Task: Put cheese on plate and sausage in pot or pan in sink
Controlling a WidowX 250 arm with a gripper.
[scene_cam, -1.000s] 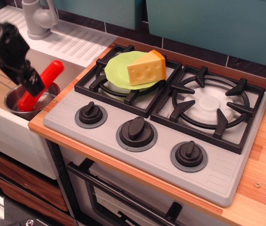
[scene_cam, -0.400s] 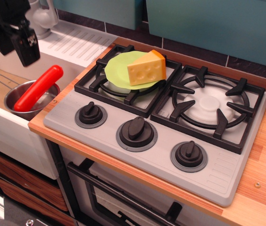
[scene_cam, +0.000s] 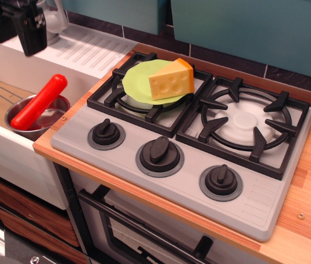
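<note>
A toy kitchen seen from above and slightly to one side. The yellow cheese [scene_cam: 171, 80] wedge, dimpled with round holes and edged in orange, sits on the lime-green plate [scene_cam: 136, 82], which rests on the black grate of the left burner [scene_cam: 144, 94]. The glossy red sausage [scene_cam: 38, 102] leans diagonally in the small steel pot [scene_cam: 53, 118], its lower end inside and its upper end sticking out over the rim toward the back; the pot stands in the sink [scene_cam: 1, 104], on the wood-brown bottom, with its thin wire handle pointing left. The black pincer [scene_cam: 15, 25] hangs at the top left corner, well above the sink and apart from everything, with its two fingers spread and nothing between them. Both placements look done, so the step in hand is judged to be a clean retreat: lifting straight up and away would keep clear of the sausage's raised end, which could tip out if knocked. Just beside the pincer stands the grey tap [scene_cam: 56, 16], with the ribbed white drainboard [scene_cam: 83, 49] behind the sink; these crowd the exit path. To the right are an empty right burner [scene_cam: 247, 122], three black knobs [scene_cam: 159, 149] along the grey stove front, an oven door below, and the wooden tabletop [scene_cam: 309, 214] at the far right.
</note>
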